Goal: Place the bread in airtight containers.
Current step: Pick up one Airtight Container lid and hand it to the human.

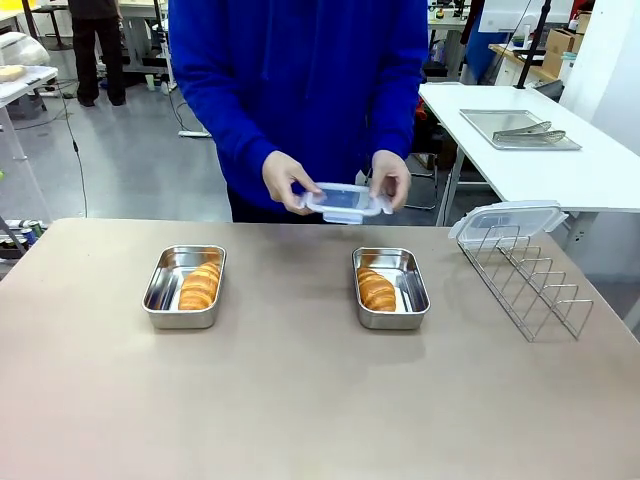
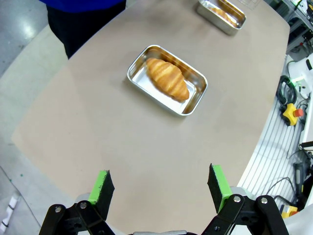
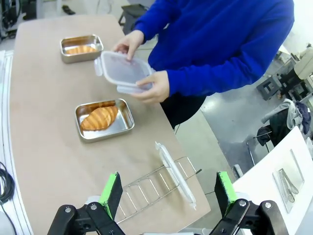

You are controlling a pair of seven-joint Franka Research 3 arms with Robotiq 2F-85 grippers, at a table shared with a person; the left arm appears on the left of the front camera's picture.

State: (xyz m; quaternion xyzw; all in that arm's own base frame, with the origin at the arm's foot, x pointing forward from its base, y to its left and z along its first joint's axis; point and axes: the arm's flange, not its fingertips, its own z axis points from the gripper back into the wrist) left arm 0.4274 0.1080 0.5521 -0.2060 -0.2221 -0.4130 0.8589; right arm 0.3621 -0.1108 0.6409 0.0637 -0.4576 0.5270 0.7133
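Observation:
Two steel airtight containers stand on the tan table, each with a croissant of bread inside. The left container [image 1: 184, 288] [image 2: 167, 80] [image 3: 81, 47] holds one croissant [image 1: 200, 286] [image 2: 167, 78]. The right container [image 1: 391, 288] [image 3: 103, 119] [image 2: 221, 14] holds the other croissant [image 1: 376, 290] [image 3: 99, 118]. A person in a blue top holds a clear lid [image 1: 345, 201] [image 3: 122, 72] in both hands above the far table edge. My left gripper [image 2: 163, 188] is open, high above the table, well short of the left container. My right gripper [image 3: 167, 194] is open, high above the table, short of the wire rack.
A wire rack [image 1: 528, 281] [image 3: 156, 183] stands at the table's right, with a second clear lid [image 1: 508, 219] [image 3: 176, 172] leaning on it. Behind, a white table carries a metal tray [image 1: 518, 128] with tongs. Cables and an emergency button [image 2: 292, 113] lie beside the table.

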